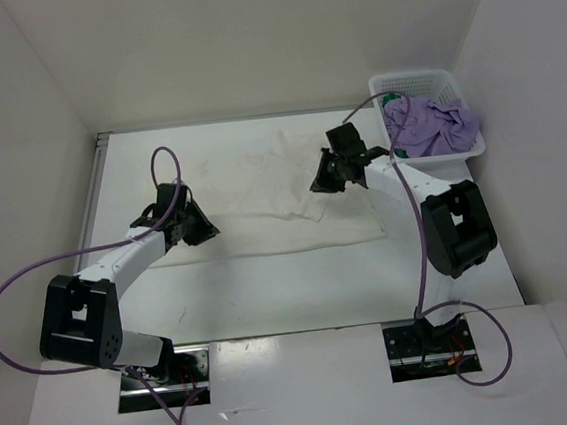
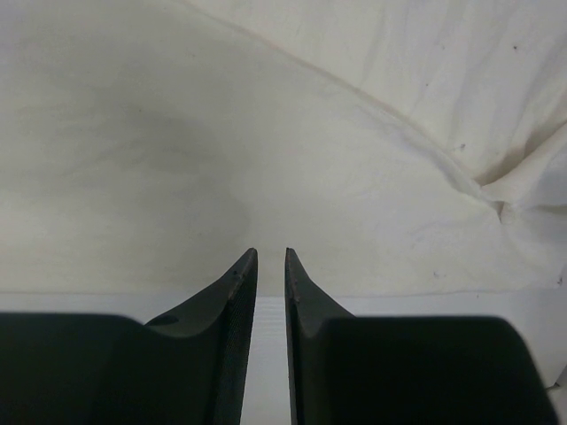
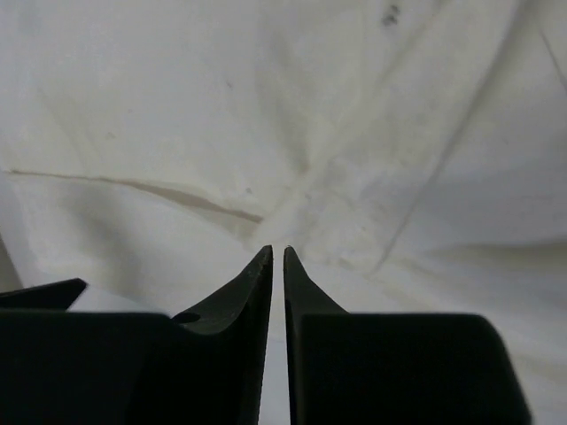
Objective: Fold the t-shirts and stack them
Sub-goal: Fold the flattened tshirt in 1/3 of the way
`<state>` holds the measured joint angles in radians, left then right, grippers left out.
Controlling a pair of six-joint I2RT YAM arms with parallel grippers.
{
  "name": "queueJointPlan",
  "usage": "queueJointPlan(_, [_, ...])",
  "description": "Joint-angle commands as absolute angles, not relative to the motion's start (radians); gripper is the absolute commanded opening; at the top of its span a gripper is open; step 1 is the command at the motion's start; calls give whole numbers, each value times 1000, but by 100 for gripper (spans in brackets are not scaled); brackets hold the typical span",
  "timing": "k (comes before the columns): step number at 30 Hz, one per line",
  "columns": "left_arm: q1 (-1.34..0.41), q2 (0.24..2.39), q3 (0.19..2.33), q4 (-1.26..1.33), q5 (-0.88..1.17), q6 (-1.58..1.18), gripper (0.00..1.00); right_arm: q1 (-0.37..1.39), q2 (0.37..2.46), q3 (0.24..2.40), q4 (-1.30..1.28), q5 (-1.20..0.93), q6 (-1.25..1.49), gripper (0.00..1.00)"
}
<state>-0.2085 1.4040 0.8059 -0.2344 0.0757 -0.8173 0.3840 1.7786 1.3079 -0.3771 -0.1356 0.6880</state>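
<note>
The white t-shirt (image 1: 272,198) lies spread and wrinkled on the table's middle. My left gripper (image 1: 204,225) sits at its left edge, jaws nearly closed with a thin gap and nothing between them. In the left wrist view the gripper (image 2: 270,257) points over the shirt's edge (image 2: 310,150). My right gripper (image 1: 322,177) is over the shirt's right part, also nearly closed and empty; in the right wrist view the gripper (image 3: 276,252) points at creased white cloth (image 3: 266,115). The lilac t-shirt (image 1: 436,127) is bunched in the basket, with a bit of the green t-shirt (image 1: 390,99) beside it.
The white lattice basket (image 1: 421,79) stands at the back right corner by the right wall. White walls close in the table on the left, back and right. Purple cables loop from both arms.
</note>
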Motion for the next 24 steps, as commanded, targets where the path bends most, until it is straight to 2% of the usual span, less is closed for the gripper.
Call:
queueJointPlan(1, [-207,1396,813,-219,87,-816,26,393,1746,1177,-370,-64,687,13])
queueJointPlan(3, [-207,1407,804,-219,87,-816,26,393,1756,1152,-360,-64,687,14])
queueJointPlan(4, [-207,1407,795,-219,87,-816,26,393,1766,1152,-348,-74,687,20])
queueJointPlan(7, [-207,1407,795,-219,87,-807,26,393,1801,1161,-348,-74,678,27])
queueJointPlan(23, [-207,1407,785,-210,106,-807,27,393,1894,1170,-327,-163,678,31])
queueJointPlan(24, [-207,1407,776,-210,106,-807,27,393,1894,1170,-315,-175,678,27])
